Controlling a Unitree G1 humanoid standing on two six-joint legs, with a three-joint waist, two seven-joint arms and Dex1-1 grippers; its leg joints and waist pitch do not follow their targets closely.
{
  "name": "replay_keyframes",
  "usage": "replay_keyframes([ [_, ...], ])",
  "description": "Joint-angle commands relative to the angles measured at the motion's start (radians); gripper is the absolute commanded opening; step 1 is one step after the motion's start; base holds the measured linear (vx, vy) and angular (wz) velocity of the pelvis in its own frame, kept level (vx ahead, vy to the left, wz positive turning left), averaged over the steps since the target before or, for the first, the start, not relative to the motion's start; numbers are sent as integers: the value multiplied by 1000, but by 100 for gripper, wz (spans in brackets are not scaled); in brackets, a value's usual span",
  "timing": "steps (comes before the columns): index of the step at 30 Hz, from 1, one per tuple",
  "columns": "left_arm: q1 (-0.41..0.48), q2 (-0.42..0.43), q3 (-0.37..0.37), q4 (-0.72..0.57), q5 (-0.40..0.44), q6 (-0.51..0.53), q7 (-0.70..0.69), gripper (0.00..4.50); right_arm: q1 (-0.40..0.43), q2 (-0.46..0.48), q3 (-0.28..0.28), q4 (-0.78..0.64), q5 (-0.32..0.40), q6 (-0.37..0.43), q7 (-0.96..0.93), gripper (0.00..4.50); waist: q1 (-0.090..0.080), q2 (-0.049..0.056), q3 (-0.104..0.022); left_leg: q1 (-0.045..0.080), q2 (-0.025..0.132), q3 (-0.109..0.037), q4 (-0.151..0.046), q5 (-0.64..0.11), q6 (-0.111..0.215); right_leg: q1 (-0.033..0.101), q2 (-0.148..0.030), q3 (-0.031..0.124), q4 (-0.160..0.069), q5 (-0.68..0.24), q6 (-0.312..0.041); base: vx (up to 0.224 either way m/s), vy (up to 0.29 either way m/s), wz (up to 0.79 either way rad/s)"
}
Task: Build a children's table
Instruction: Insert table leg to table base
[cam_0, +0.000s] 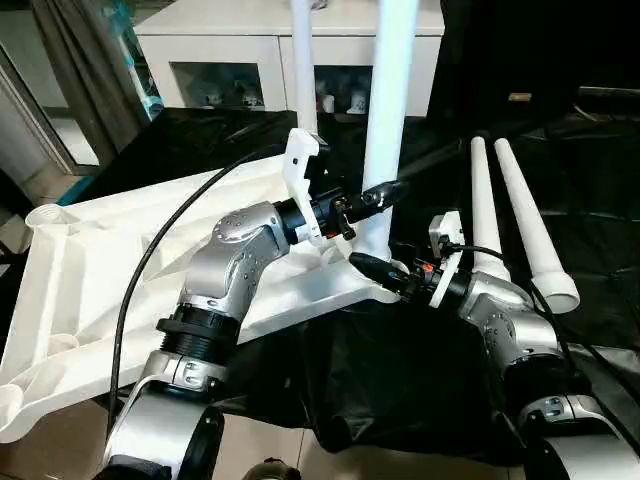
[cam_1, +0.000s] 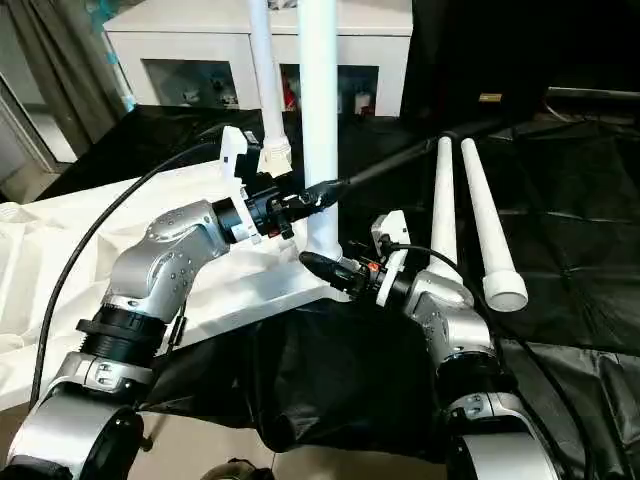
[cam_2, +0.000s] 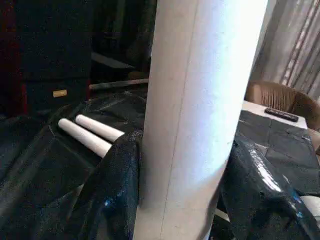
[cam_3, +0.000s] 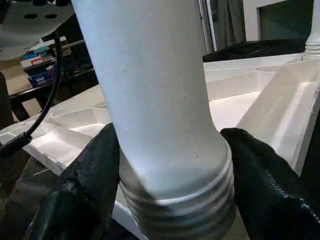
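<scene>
Tabletop (cam_0: 90, 290) is laid underside up on black sheeting (cam_0: 400, 370). At its near corner an upright leg (cam_0: 388, 110) is clasped by the left gripper (cam_0: 385, 195) and, just below at the flared base, by the right gripper (cam_0: 368, 265). Further right, two loose legs (cam_0: 515, 215) are laid side by side.

Even indoor light, glare on the upright leg (cam_0: 388, 110), soft blurry wrist close-ups
</scene>
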Motion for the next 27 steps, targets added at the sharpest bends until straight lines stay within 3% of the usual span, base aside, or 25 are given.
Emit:
replay_keyframes([
  [1, -25, 5, -8, 12, 25, 3, 18, 200, -30, 6, 0, -26, -9, -3, -18, 314, -1, -13, -75, 28, 62, -29, -71, -166, 92, 47, -76, 40, -79, -48, -250, 0, 0, 0],
  [3, -34, 10, -18, 17, 45, 11, 36, 200, -31, -2, -4, -46, 13, 38, 7, 349, -2, -12, -74, 29, 61, -29, -71, -168, 91, 47, -74, 40, -80, -52, -248, 0, 0, 0],
  [5, -43, 17, -30, 22, 64, 25, 52, 199, -31, -14, -2, -64, 18, 57, 22, 349, -1, -15, -74, 29, 62, -29, -71, -163, 98, 46, -74, 41, -80, -52, -240, 0, 0, 0],
  [8, -60, 25, -41, 37, 89, 42, 81, 190, -45, -40, -2, -82, 11, 75, 15, 388, 1, -21, -75, 29, 59, -28, -67, -135, 100, 48, -76, 41, -79, -48, -237, 0, 0, 0],
  [13, -91, 22, -25, 55, 82, 87, 106, 190, -109, -95, -40, -161, 77, 219, 23, 401, 2, -20, -76, 28, 57, -28, -64, -113, 110, 50, -72, 39, -77, -25, -244, 0, 0, 0],
  [14, -102, 15, -12, 65, 78, 94, 125, 190, -125, -126, -26, -183, 71, 273, 41, 401, 2, -22, -76, 28, 56, -28, -63, -104, 115, 50, -69, 38, -75, -17, -245, 0, 0, 0],
  [17, -111, 8, -5, 69, 72, 100, 136, 189, -127, -165, 20, -202, 33, 315, 68, 401, 3, -28, -75, 25, 55, -26, -61, -102, 112, 51, -73, 39, -78, -24, -240, 0, 0, 0],
  [19, -112, 3, -4, 63, 64, 106, 138, 189, -123, -179, 50, -218, 9, 332, 74, 401, 5, -26, -76, 25, 54, -26, -59, -97, 112, 50, -74, 38, -78, -25, -241, 0, 0, 0],
  [27, -106, -5, -4, 52, 63, 115, 146, 189, -132, -147, 96, -209, -35, 385, -9, 401, 2, -31, -75, 26, 55, -26, -62, -102, 102, 47, -74, 39, -81, -63, -237, 0, 0, 0],
])
